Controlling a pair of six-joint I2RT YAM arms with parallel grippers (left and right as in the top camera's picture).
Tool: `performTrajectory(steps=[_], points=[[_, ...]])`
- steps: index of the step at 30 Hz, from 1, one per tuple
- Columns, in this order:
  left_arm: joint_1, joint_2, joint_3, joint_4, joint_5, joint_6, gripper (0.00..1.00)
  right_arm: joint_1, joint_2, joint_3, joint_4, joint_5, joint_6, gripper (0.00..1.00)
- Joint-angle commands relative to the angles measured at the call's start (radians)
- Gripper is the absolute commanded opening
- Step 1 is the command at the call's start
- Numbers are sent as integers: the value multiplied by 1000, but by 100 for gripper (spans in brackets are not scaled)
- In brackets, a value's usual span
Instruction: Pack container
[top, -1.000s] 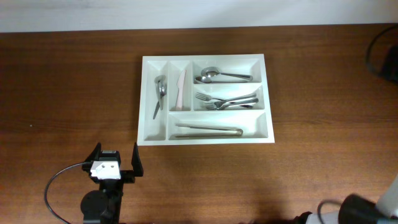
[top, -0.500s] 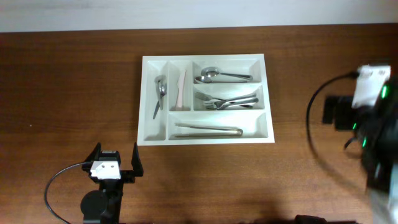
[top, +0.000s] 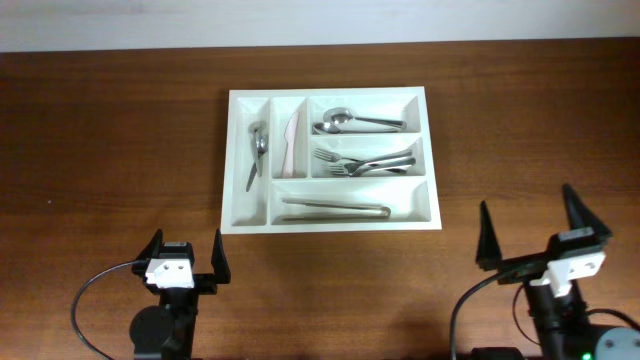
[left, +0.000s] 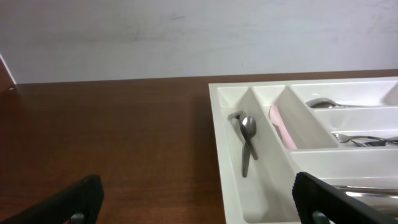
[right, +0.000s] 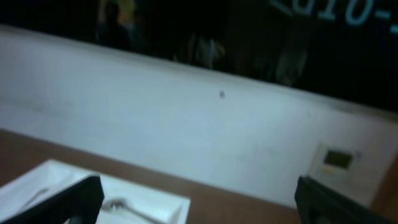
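The container (top: 231, 205) is a white cutlery tray in the middle of the table. A small spoon (top: 257, 150) lies in its left narrow slot and a pink utensil (top: 291, 140) in the slot beside it. Spoons (top: 345, 122), forks (top: 365, 162) and metal tongs (top: 335, 209) fill the three long compartments. My left gripper (top: 186, 257) stands open near the front edge, left of the tray, with nothing between its fingers. My right gripper (top: 532, 232) stands open at the front right, also empty. The left wrist view shows the tray's left end (left: 231, 186) and the small spoon (left: 248, 140).
A white wall (left: 186, 37) runs behind the table's far edge. A black cable (top: 85, 300) loops from the left arm's base, and another black cable (top: 460, 310) curls by the right arm. Bare wood lies on both sides of the tray.
The right arm swung in from the right edge and now stands at the front right with its gripper open. The left arm and the tray's contents have not moved.
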Motion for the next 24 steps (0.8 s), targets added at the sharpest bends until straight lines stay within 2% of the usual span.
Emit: performTrajectory(steps=[1, 10, 17, 24], points=[[4, -10, -12, 3, -7, 19, 99, 10, -51, -100, 77, -65, 13, 99], [4, -10, -12, 3, -7, 19, 99, 11, -89, -301, 251, -81, 12, 99], [4, -10, -12, 3, -7, 19, 99, 11, -158, -430, 383, -5, 13, 99], [4, -10, -12, 3, -7, 19, 99, 11, -211, -487, 392, 117, 83, 99]])
